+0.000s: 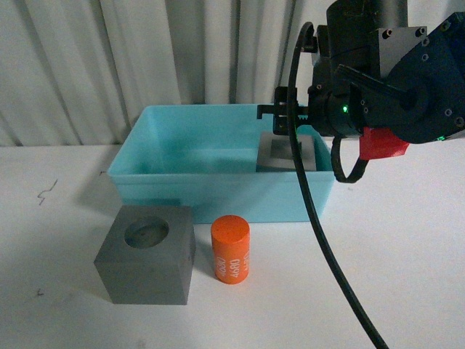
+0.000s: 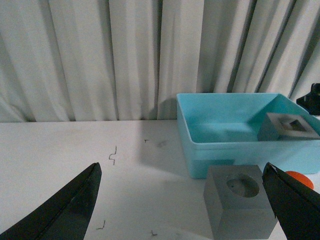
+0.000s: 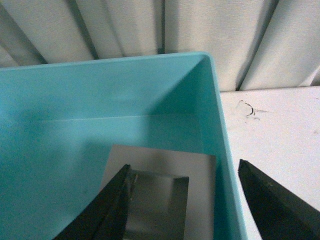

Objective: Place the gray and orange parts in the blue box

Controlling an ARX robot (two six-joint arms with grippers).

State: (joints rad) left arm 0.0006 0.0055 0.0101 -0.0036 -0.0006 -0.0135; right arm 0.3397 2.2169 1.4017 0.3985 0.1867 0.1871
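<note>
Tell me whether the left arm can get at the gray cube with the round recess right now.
Probably yes. The left gripper is open and the round-recess cube sits in the open just ahead, nothing between; the orange cylinder stands beside it, apart.

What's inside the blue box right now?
One gray cube with a square recess sits at the blue box's right end. The right gripper covers part of it; the near wall hides the front floor.

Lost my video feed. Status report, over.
Left gripper open, right gripper open above light blue plastic bin. Gray square-recess cube inside; gray round-recess cube and orange cylinder outside, in front. Nothing blocking them.
</note>
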